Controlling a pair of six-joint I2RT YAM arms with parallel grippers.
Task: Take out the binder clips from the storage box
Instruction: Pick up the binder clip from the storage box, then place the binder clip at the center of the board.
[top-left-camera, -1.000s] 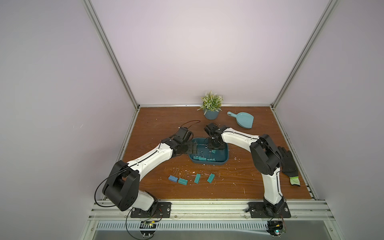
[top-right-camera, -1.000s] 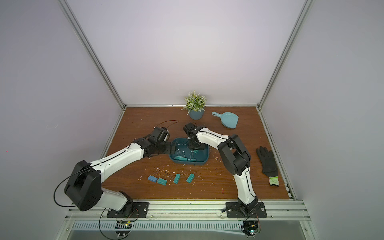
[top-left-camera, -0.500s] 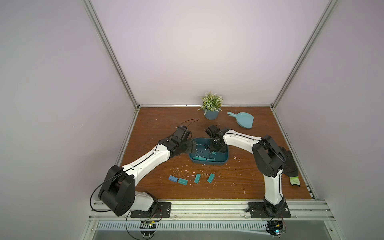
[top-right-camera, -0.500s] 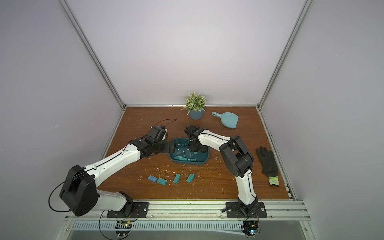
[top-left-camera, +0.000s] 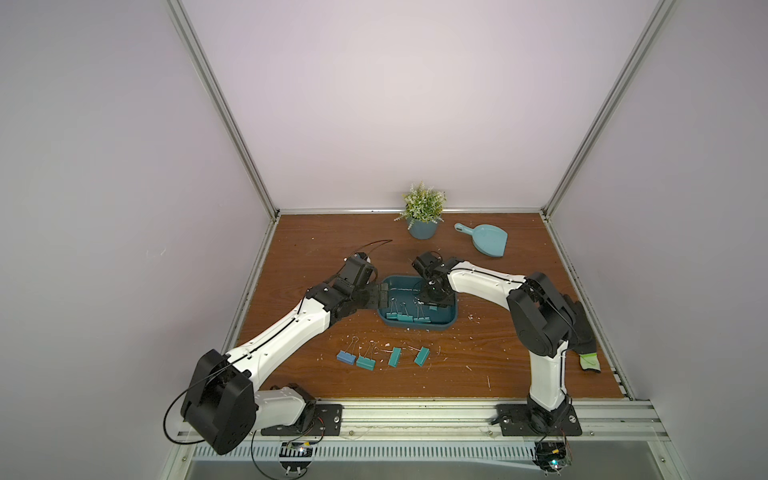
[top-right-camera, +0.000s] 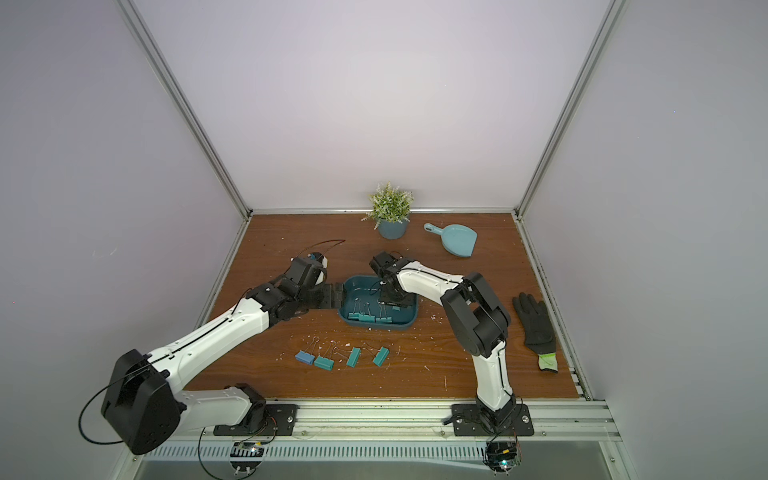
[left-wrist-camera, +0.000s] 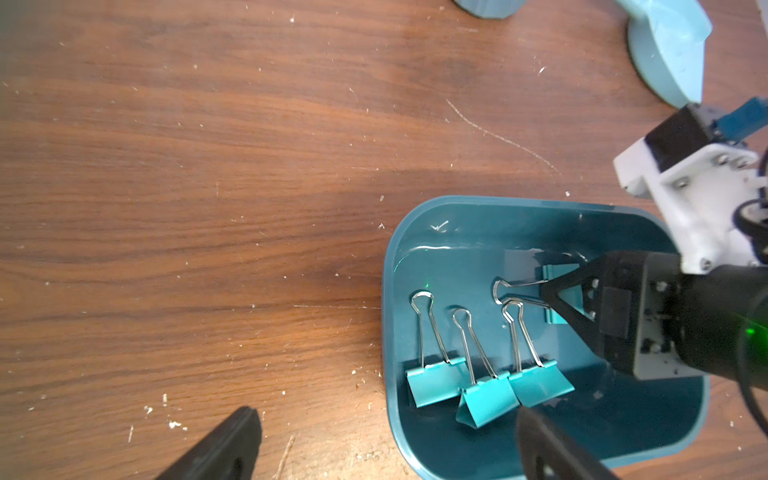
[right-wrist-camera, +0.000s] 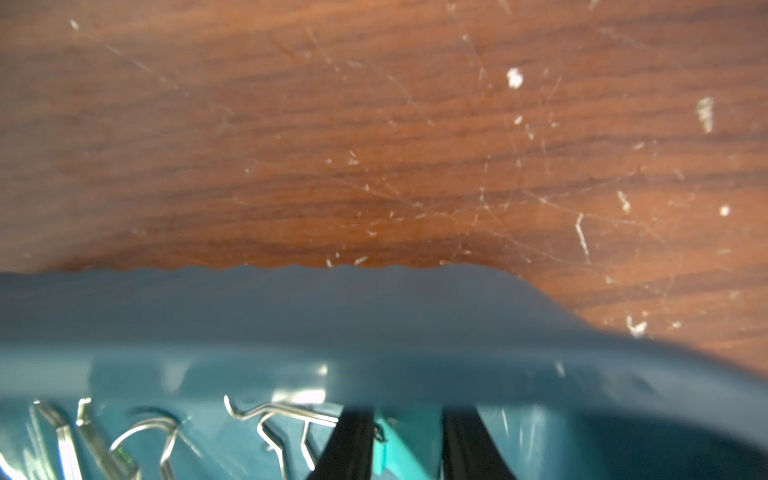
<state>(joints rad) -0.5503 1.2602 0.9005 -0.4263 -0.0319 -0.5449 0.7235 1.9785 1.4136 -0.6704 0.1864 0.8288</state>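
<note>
Binder clip (left-wrist-camera: 559, 273) in box (left-wrist-camera: 386, 291) between right hand (left-wrist-camera: 550, 293) fingers, grip unclear; left hand (top-left-camera: 381, 298) wide open at box rim.

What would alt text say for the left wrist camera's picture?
A teal storage box on a wooden table holds three binder clips in a row; the right claw reaches onto a fourth clip. The left claw, spread wide, straddles the box's rim.

A robotics lab test cell is shown. A scratched wooden bench (top-left-camera: 498, 374) is enclosed by plain pale panels (top-left-camera: 395, 104) set in aluminium profiles (top-left-camera: 224, 112). The left arm (top-left-camera: 286, 332) and right arm (top-left-camera: 482, 282) are bolted to a metal rail (top-left-camera: 415, 417), with a loose cable (top-left-camera: 165, 419) and a small circuit board (top-left-camera: 552, 459) left exposed.
</note>
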